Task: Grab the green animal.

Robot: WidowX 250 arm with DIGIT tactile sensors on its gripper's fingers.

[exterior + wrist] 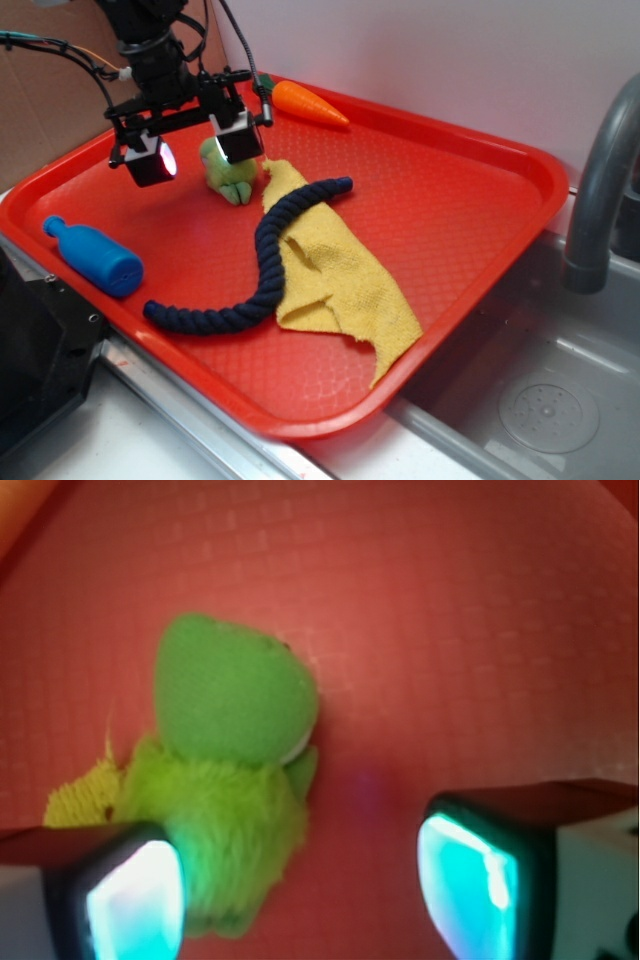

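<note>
The green animal point(230, 176) is a small fuzzy yellow-green plush lying on the red tray point(430, 200) near its back left. In the wrist view the green animal point(225, 770) has a smooth green head and a fuzzy body. My gripper point(195, 148) hovers just above it, open, with the pads wide apart. In the wrist view my gripper point(300, 895) has the plush's fuzzy end beside the left pad point(135, 900). The right pad point(470, 885) stands over bare tray. Nothing is held.
A yellow cloth point(340, 270) lies right of the plush, with a dark blue rope point(265, 270) curving over it. A blue bottle point(95, 257) lies at the tray's left edge. An orange carrot point(310, 102) sits at the back. A sink point(550, 390) and faucet point(595, 180) are at the right.
</note>
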